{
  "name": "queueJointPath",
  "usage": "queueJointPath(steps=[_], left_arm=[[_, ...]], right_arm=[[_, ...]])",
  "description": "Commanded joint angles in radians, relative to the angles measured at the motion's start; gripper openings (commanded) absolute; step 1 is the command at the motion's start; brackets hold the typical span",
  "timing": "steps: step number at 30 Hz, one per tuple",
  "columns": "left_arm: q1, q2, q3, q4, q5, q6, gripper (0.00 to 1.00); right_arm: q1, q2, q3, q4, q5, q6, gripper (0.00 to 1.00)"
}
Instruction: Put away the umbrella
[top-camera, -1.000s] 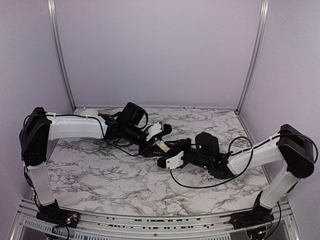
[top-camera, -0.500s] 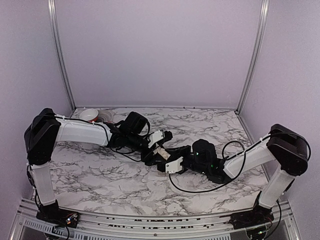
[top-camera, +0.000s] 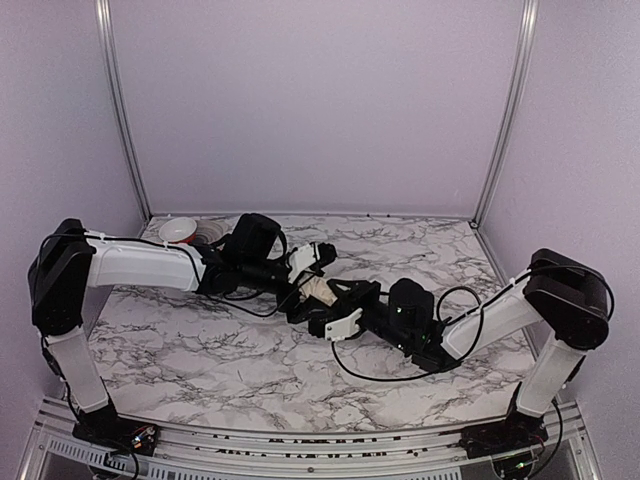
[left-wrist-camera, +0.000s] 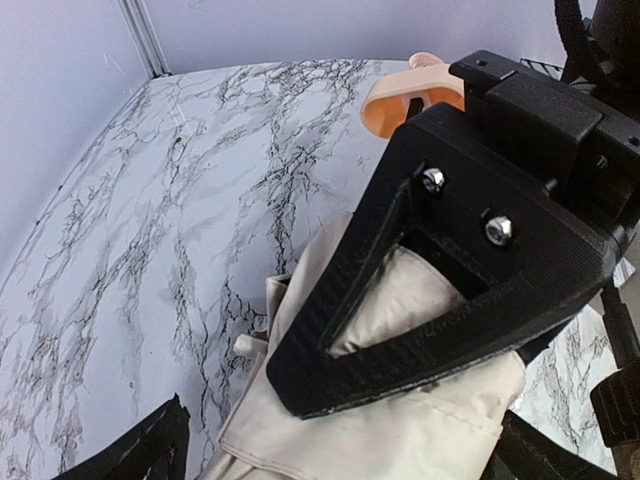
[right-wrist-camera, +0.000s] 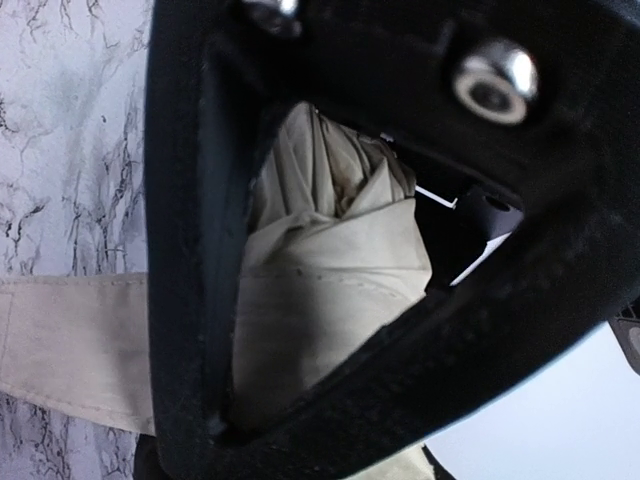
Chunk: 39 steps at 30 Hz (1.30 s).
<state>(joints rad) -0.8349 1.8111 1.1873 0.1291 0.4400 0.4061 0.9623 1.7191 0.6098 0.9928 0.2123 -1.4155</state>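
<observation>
The table (top-camera: 200, 340) has a white marble-look top with black veins. In its far left corner sits a bowl (top-camera: 178, 230), white inside with a reddish rim. Just beside it is a pale grey thing (top-camera: 208, 233), too small to tell. Near the middle the umbrella (top-camera: 320, 290) has its cream fabric down at the top. A black cable (top-camera: 385, 377) loops across the nearer part.

The right gripper (right-wrist-camera: 262, 300) is pinching the umbrella (right-wrist-camera: 330, 290), cream fabric bunching between the jaws, its strap (right-wrist-camera: 70, 340) trailing outside them over the marble table (right-wrist-camera: 70, 150).
</observation>
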Motion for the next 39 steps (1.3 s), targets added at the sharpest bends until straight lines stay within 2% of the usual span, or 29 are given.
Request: queueJointPath(steps=[1, 11, 19, 22, 24, 26, 30, 32, 33, 35, 39], left_arm=[[0.000, -0.062, -0.014, -0.062, 0.027, 0.013, 0.99], [0.000, -0.243, -0.044, -0.092, 0.073, 0.018, 0.99], [0.002, -0.381, -0.122, 0.049, 0.060, -0.065, 0.99], [0.005, -0.433, -0.139, 0.067, 0.058, -0.112, 0.99], [0.005, -0.466, -0.177, 0.082, 0.044, -0.154, 0.99], [0.005, -0.491, -0.232, 0.122, 0.023, -0.228, 0.93], [0.005, -0.500, -0.325, 0.300, 0.051, -0.432, 0.69], [0.005, -0.508, -0.365, 0.405, 0.045, -0.497, 0.68], [0.005, -0.507, -0.385, 0.466, 0.033, -0.521, 0.71], [-0.001, -0.486, -0.402, 0.560, 0.017, -0.556, 0.85], [-0.024, -0.426, -0.360, 0.641, -0.013, -0.536, 0.94]], right_arm=[[-0.003, -0.014, 0.024, 0.221, 0.082, -0.042, 0.00], [-0.011, -0.023, 0.038, 0.225, 0.092, -0.054, 0.00], [-0.011, -0.055, 0.050, 0.206, 0.078, -0.058, 0.00], [-0.019, -0.081, 0.068, 0.180, 0.083, -0.011, 0.00], [-0.032, -0.115, 0.093, 0.142, 0.079, 0.082, 0.00], [-0.049, -0.162, 0.121, 0.076, 0.049, 0.170, 0.00], [-0.056, -0.238, 0.162, -0.036, -0.046, 0.274, 0.00], [-0.056, -0.270, 0.179, -0.067, -0.074, 0.316, 0.00], [-0.056, -0.282, 0.192, -0.089, -0.086, 0.341, 0.00], [-0.055, -0.302, 0.214, -0.117, -0.107, 0.384, 0.00], [-0.052, -0.335, 0.241, -0.152, -0.156, 0.433, 0.00]])
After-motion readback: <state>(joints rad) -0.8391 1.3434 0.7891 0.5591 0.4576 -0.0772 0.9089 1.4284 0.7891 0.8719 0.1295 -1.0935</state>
